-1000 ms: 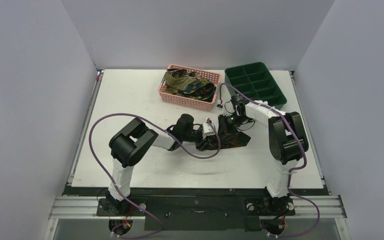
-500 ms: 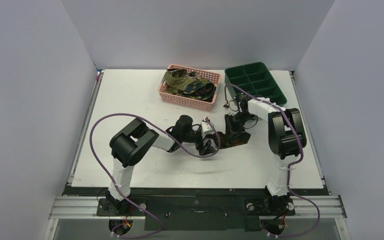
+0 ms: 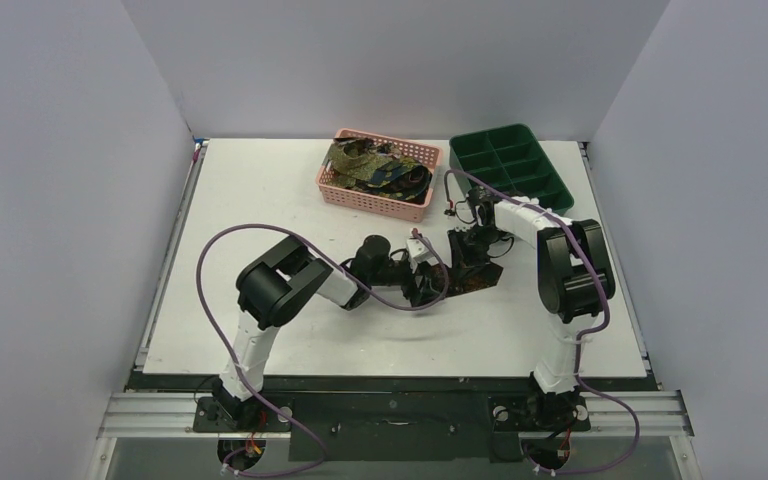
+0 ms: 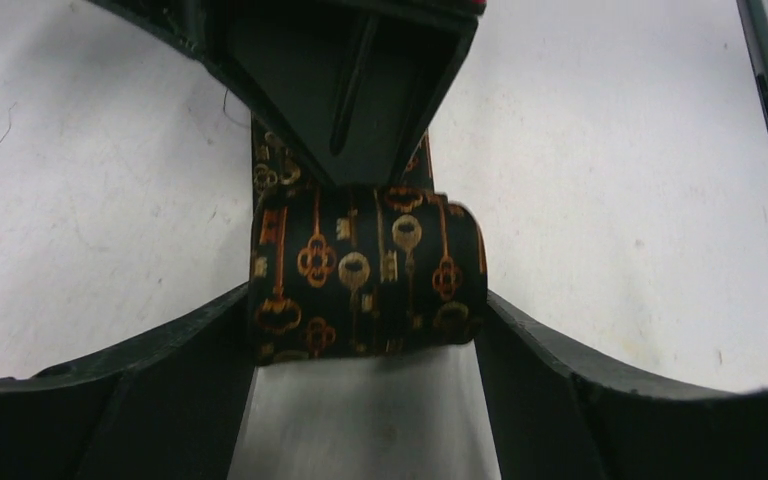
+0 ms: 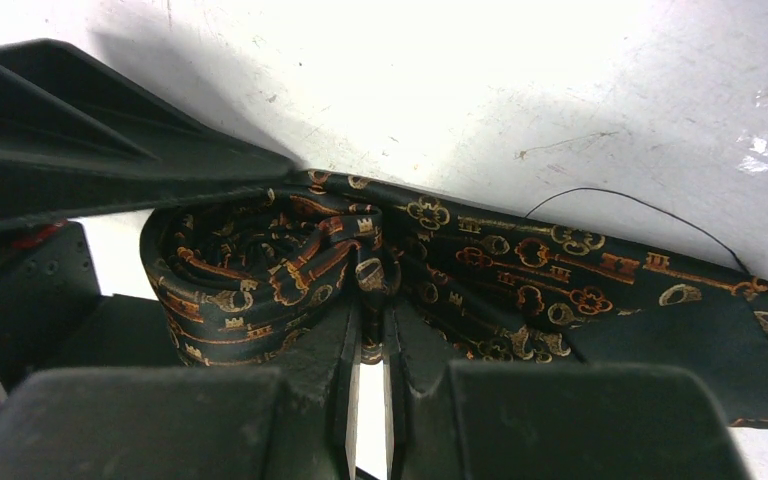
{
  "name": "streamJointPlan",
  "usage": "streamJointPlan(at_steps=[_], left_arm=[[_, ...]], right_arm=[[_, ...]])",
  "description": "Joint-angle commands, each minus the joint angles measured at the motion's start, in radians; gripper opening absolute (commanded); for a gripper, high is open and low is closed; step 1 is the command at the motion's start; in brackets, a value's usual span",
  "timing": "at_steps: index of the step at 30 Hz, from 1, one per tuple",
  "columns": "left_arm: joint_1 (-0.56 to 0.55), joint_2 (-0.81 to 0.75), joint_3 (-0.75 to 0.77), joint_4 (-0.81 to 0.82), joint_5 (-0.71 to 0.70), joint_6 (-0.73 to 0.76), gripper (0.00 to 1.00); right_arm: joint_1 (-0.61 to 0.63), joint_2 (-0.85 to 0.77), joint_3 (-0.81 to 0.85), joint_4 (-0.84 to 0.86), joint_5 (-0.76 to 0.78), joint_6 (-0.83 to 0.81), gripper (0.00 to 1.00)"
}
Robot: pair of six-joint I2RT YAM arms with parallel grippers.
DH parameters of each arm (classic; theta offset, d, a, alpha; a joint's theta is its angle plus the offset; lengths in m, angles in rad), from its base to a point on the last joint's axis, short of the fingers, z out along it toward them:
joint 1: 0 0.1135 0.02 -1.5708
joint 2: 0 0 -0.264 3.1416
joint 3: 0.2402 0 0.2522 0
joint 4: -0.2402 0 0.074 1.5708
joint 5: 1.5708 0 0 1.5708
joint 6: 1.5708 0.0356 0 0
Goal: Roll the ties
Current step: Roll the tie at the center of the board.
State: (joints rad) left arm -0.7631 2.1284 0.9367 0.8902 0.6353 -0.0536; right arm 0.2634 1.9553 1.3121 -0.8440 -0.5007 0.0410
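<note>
Over the last second the left arm (image 3: 280, 285) has slid toward 3 o'clock, bringing the left gripper (image 3: 422, 285) in against the tie (image 4: 365, 272). The tie is still about as large as before, with a flat tail out, just off the table (image 3: 260, 210) centre at 4 o'clock. In the left wrist view its key-patterned roll sits wedged between the spread fingers (image 4: 160, 390), so we read that claw as closing but not yet clamped across the roll. At 3 o'clock of it, the right gripper (image 5: 371, 318) is pinched nearly together on the loose tail. We judge this roll partly wound. More ties (image 3: 375, 165) wait in the pink basket (image 3: 332, 190) at 11 o'clock.
</note>
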Motion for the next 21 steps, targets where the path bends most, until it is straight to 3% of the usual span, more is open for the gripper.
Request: streamJointPlan(at_steps=[1, 6, 13, 16, 21], left_arm=[[-0.029, 0.056, 0.054, 0.084, -0.04, -0.066, 0.69], [-0.032, 0.082, 0.062, 0.1, -0.037, -0.054, 0.62], [-0.029, 0.067, 0.069, -0.033, -0.064, 0.088, 0.3], [-0.023, 0.019, 0.041, -0.145, -0.076, 0.17, 0.22], [-0.015, -0.042, -0.017, -0.315, -0.094, 0.284, 0.15]], right_arm=[[0.017, 0.056, -0.063, 0.088, 0.193, -0.041, 0.0], [0.025, 0.067, -0.048, 0.1, 0.14, 0.002, 0.0], [0.018, 0.061, -0.047, 0.12, 0.003, 0.036, 0.0], [-0.041, 0.004, -0.04, 0.086, -0.053, 0.014, 0.25], [-0.144, -0.099, -0.039, -0.014, -0.174, -0.047, 0.49]])
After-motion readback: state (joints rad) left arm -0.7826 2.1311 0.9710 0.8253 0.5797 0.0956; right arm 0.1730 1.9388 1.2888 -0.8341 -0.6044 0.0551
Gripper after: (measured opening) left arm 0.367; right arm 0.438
